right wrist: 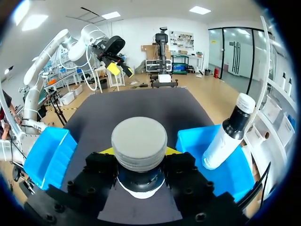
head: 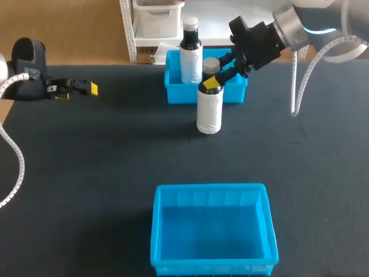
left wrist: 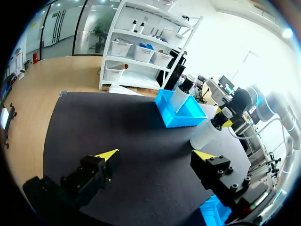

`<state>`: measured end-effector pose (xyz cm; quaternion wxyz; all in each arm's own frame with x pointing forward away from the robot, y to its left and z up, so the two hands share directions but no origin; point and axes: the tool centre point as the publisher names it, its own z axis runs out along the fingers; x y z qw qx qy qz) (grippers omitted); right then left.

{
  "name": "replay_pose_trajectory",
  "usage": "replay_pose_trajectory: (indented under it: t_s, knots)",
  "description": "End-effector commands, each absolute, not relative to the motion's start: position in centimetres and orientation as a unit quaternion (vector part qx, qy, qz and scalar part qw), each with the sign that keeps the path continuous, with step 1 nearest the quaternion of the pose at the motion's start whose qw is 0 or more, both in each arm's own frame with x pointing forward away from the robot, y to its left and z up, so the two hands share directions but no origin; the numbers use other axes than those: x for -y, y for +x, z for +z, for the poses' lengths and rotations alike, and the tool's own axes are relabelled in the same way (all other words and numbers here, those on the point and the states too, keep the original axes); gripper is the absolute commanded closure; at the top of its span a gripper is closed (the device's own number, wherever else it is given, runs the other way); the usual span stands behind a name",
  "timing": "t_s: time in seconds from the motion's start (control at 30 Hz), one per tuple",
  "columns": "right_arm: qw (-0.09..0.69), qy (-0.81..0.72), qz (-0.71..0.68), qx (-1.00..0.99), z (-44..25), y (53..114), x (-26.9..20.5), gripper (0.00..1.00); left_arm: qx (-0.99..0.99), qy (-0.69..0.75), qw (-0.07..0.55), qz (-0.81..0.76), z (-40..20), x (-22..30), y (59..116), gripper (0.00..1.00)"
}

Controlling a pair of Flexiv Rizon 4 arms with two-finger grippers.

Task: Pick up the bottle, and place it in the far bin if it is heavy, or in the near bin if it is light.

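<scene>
A white bottle [head: 209,112] with a grey cap [right wrist: 139,139] and dark neck stands upright on the black table, just in front of the far blue bin [head: 173,92]. My right gripper [head: 215,77] is shut on the bottle's neck, a yellow-tipped finger on either side below the cap [right wrist: 139,159]. The near blue bin [head: 173,231] sits empty at the table's front edge. My left gripper [head: 78,88] hovers open at the far left with nothing in it [left wrist: 155,155]. From the left wrist, the bottle [left wrist: 207,134] and right gripper [left wrist: 225,120] show ahead beside the far bin [left wrist: 186,115].
A second bottle [head: 191,52] with a white cap and dark neck stands inside the far bin [right wrist: 230,176]; it also shows in the right wrist view as a second bottle [right wrist: 228,139]. The near bin [right wrist: 47,155] lies on the bottle's other side.
</scene>
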<state>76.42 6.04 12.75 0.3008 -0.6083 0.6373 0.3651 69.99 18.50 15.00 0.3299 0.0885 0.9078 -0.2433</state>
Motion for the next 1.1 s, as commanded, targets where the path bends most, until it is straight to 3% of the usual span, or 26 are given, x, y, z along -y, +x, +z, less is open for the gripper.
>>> replay_pose_trajectory:
  t_s: [0.03,1.1]
  knots:
    - [0.308,-0.606,0.359,-0.640,13.8,75.5,-5.3,1.00,-0.908,0.088,0.330,-0.243,15.0,-18.5,70.0,0.00]
    - [0.327,-0.597,0.299,-0.668,22.4,77.8,2.9,1.00,-0.908,0.088,0.330,-0.243,15.0,-18.5,70.0,0.00]
